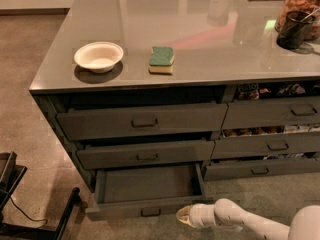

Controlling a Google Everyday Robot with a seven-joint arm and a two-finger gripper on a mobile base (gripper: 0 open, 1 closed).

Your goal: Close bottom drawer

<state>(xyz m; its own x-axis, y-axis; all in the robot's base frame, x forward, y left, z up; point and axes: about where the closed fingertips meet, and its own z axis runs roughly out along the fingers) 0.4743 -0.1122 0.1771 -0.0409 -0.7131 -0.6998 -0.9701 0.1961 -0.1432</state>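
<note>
The bottom drawer (pixel 150 210) is the lowest wide dark grey drawer on the left of the counter. It stands pulled far out, showing a bare grey inside, with a small dark pull handle on its slim front panel. My gripper (pixel 184 216) is low near the floor, just in front of the right part of the drawer's front panel, at the end of my white arm (pixel 240 220) that reaches in from the lower right. I cannot tell whether it touches the drawer front.
Two taller wide drawers (pixel 142 121) above are slightly ajar. Narrower drawers (pixel 272 146) on the right hold packaged items. On the counter top sit a white bowl (pixel 98 56), a green sponge (pixel 161 60) and a dark cup (pixel 294 30). A black frame (pixel 30 211) stands at lower left.
</note>
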